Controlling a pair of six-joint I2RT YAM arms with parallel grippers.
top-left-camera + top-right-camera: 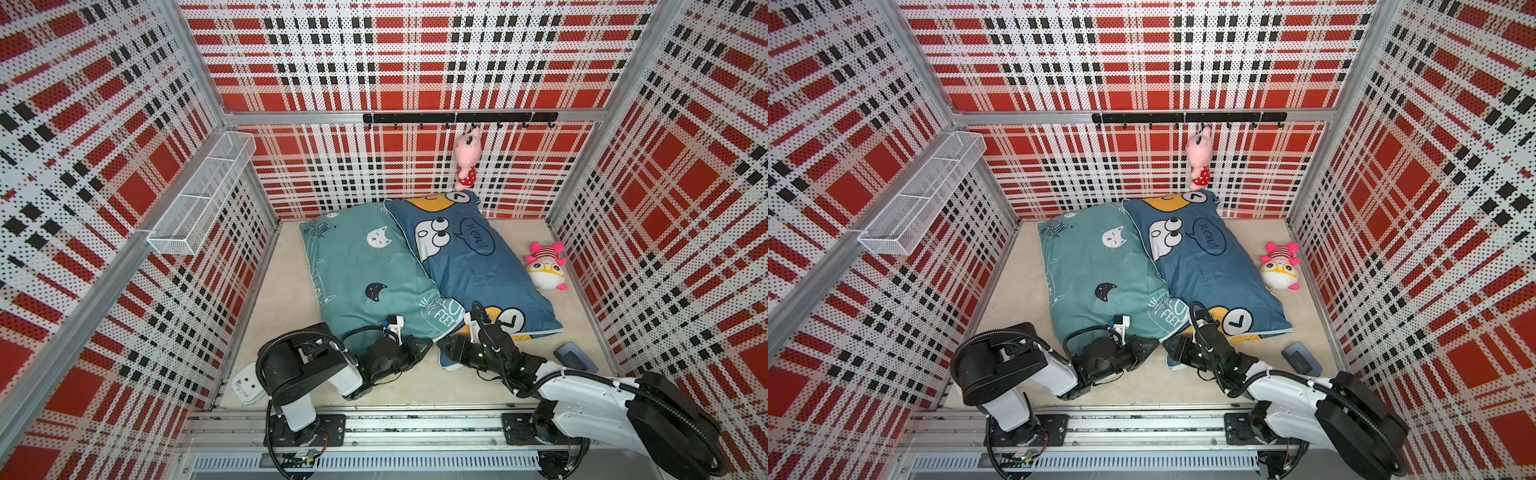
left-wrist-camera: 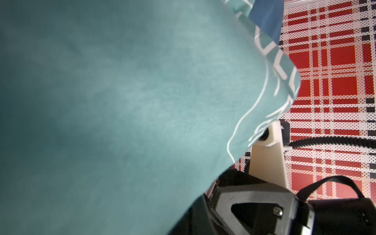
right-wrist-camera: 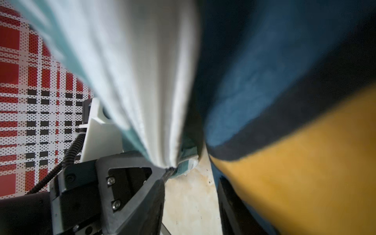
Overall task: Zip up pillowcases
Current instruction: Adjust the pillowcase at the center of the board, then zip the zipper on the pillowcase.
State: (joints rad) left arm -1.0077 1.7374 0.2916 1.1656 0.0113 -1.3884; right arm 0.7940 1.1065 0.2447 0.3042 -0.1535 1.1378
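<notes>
Bimanual cell, seen from above. Nearest the arm bases, the left gripper (image 1: 428,343) is clenched on the near corner of the teal-green pillowcase (image 1: 365,270). In the right wrist view the fabric is drawn into a point at the tip of its fingers (image 3: 158,175). The right gripper (image 1: 445,345) faces it, just beside, at the near corner of the dark blue pillowcase (image 1: 473,266). Blue and yellow cloth is draped over it, and it is partly open.

A white fitting (image 1: 245,386) lies on the tabletop (image 1: 282,291) beside the left arm, and a small grey-blue case (image 1: 575,357) lies beside the right arm.

Both pillowcases are laid mid-tabletop, touching along their long edges — teal-green on the left, dark blue on the right — and reach to the rear wall. A pink-and-white plush toy (image 1: 544,268) lies just beside the blue one.

At the rear, a pink plush toy (image 1: 467,158) is hung from a black hook rail (image 1: 457,117). A white wire basket (image 1: 203,195) is mounted on the left wall.
</notes>
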